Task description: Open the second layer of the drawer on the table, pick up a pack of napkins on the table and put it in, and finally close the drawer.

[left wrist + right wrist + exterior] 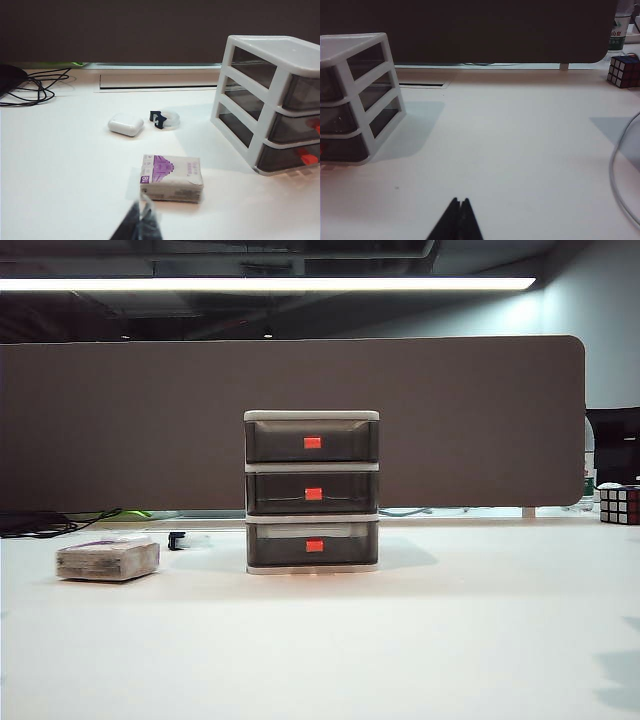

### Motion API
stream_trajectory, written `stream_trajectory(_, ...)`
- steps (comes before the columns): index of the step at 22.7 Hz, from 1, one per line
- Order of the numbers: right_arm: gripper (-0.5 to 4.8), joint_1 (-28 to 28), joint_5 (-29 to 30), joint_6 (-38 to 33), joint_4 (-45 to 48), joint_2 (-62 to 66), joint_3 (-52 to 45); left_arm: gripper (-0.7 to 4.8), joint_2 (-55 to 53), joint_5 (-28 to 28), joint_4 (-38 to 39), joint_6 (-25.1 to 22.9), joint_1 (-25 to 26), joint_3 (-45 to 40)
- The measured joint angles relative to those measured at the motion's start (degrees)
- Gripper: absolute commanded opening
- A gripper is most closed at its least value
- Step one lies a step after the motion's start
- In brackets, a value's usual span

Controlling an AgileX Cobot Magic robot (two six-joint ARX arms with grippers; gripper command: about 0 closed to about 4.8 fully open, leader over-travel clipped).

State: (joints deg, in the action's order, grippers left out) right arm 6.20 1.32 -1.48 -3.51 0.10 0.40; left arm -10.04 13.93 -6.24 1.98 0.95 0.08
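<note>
Clutter first: small white rounded case [126, 124] lies on the table [320, 650] beyond the pack of napkins [172, 178], and just beside the case sits a clear ring-shaped item with a dark clip [164, 119]. Black cables [30, 87] coil at the far left table edge. A Rubik's cube [619, 504] stands at the far right edge, well apart from everything else. Brown partition panel [290, 420] runs behind the table. A white cable [620, 170] loops over the table on the right arm's side.

The drawer [312, 491] stands upright mid-table, three smoky-grey trays in a white frame, all three pushed in flush. The second layer [312, 492] is shut, red-orange tab [313, 494] facing the exterior camera. Contents can't be made out through the tinted fronts. Nothing sits between the cabinet front and the near table edge.

Pack of napkins lies flat, purple top up, left of the drawer and apart from it, not touched by anything.

Left gripper [137, 225] points level above the table, well back from the pack, tips pressed together, holding nothing. Right gripper [459, 220] points level over bare table to the right of the drawer, tips also pressed together, empty. Neither arm shows in the exterior view.
</note>
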Motion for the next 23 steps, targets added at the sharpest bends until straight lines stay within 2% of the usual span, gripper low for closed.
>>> stream_trajectory(10, -0.04, 0.0, 0.0, 0.0, 0.0, 0.0, 0.0, -0.05, 0.0, 0.0, 0.0, 0.0, 0.0, 0.0)
stream_trajectory(13, -0.04, 0.02, 0.68, -0.28, 0.0, 0.0, 0.0, -0.05, 0.0, 2.25, -0.02, 2.25, 0.0, 0.0)
stream_trajectory(14, -0.04, 0.04, 4.09, -2.43, 0.0, 0.0, 0.0, -0.06, 0.0, 7.63, -0.02, 6.21, 0.0, 0.0)
stream_trajectory(15, -0.04, 0.07, 10.88, -5.99, 0.0, 0.0, 0.0, -0.06, 0.0, 15.87, -0.02, 11.28, -0.02, 0.0)
stream_trajectory(16, -0.04, 0.07, 15.82, -8.04, 0.0, 0.0, 0.0, -0.05, 0.0, 20.52, -0.02, 13.55, -0.26, 0.0)
stream_trajectory(18, -0.04, 0.09, 23.67, -9.77, 0.0, 0.0, 0.0, -0.04, 0.0, 25.94, -0.02, 15.85, -1.09, 0.0)
stream_trajectory(20, -0.04, 0.11, 27.65, -10.16, 0.02, 0.0, 0.0, 0.11, 0.0, 28.37, -0.02, 17.42, -2.71, 0.0)
stream_trajectory(21, -0.04, 0.11, 28.09, -10.34, 0.04, 0.0, 0.0, 0.46, 0.0, 28.35, -0.09, 18.69, -4.37, 0.0)
stream_trajectory(23, -0.05, 0.09, 28.33, -12.26, 1.14, 0.0, 0.0, 0.53, 0.0, 22.58, -1.62, 27.41, -9.31, -0.02)
